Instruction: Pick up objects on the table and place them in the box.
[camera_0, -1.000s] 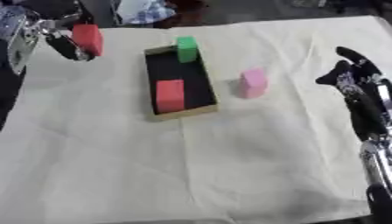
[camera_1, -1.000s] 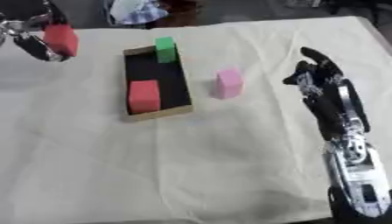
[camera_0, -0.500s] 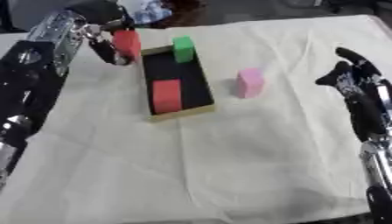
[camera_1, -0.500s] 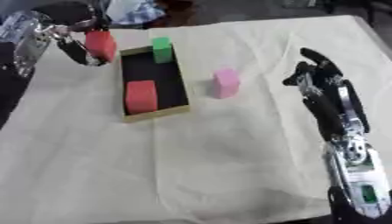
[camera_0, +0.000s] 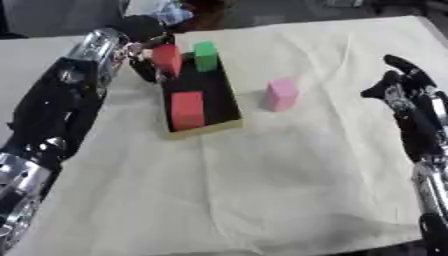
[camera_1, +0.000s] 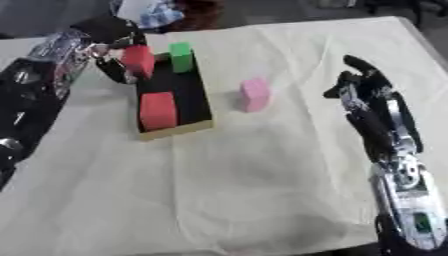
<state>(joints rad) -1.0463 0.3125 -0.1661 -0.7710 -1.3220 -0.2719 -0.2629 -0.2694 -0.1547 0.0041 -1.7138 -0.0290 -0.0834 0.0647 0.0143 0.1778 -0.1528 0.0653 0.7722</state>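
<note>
Left hand (camera_0: 144, 52) pinched a red block (camera_0: 167, 59) over the box (camera_0: 203, 95) rim; right hand (camera_1: 363, 87) idle, fingers relaxed, beside pink block (camera_0: 282, 94).

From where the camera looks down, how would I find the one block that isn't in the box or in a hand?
Start at the dark box with tan walls, lying on the cream cloth. Look just to its right, toward the robot's right hand: the pink block stands there upright on the cloth. It is the only pink one; the others are red or green.

Even, soft overhead light, faint shadows, and a mild blur throughout.
</note>
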